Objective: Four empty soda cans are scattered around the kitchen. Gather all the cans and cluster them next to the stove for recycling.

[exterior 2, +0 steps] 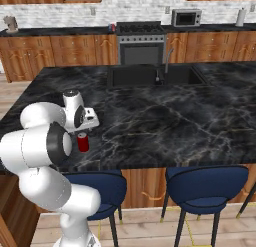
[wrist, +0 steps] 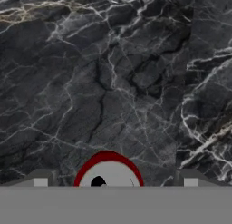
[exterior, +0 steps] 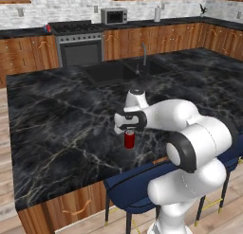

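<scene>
Gripper (exterior: 129, 130) sits directly over a small red cylindrical soda can with a silver top (exterior: 129, 139), fingers spread wide, one on each side of the can and nothing pinched. I see the can upright on the black marble island counter (exterior: 57, 129), near the front edge above a blue stool (exterior 2: 200, 188). From the hand view the can top (wrist: 108, 173) is centred between the finger tips. Silver gas stove (exterior: 78, 41) stands on the far wall, well apart from this can.
</scene>
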You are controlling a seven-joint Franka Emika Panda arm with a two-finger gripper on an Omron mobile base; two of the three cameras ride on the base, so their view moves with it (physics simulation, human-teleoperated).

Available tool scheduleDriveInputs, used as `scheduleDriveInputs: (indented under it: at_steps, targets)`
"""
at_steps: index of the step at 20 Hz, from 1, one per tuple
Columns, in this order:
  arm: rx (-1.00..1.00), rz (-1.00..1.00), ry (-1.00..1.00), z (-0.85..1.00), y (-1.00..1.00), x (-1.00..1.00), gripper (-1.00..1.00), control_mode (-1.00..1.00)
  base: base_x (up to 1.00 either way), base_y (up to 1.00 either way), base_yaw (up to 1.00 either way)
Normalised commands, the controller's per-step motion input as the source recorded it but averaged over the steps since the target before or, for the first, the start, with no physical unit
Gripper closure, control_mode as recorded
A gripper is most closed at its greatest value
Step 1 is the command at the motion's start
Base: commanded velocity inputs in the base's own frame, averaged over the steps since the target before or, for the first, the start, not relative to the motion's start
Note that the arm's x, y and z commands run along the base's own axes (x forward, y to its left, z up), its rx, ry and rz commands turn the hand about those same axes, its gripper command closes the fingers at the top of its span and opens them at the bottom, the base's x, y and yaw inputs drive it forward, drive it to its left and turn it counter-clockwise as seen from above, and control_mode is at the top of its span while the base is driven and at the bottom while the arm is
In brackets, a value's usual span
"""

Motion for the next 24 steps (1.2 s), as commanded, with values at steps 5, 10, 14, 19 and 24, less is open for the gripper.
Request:
scheduleDriveInputs:
  at_steps: [5,10,14,19,24]
  targets:
    - [0.0,0.01,0.0,-0.01,0.0,0.01,-1.0,-1.0,0.0,0.0,0.0]
    - [0.0,0.0,0.01,-0.16,0.0,0.0,-1.0,-1.0,0.0,0.0,0.0]
    - [0.0,0.0,0.0,-0.15,0.0,0.0,-1.0,-1.0,0.0,0.0,0.0]
    - [0.0,0.0,0.02,-0.17,0.01,0.06,-1.0,-1.0,0.0,0.0,0.0]
    - [0.0,0.0,0.05,-0.17,0.05,0.09,-1.0,-1.0,0.0,0.0,0.0]
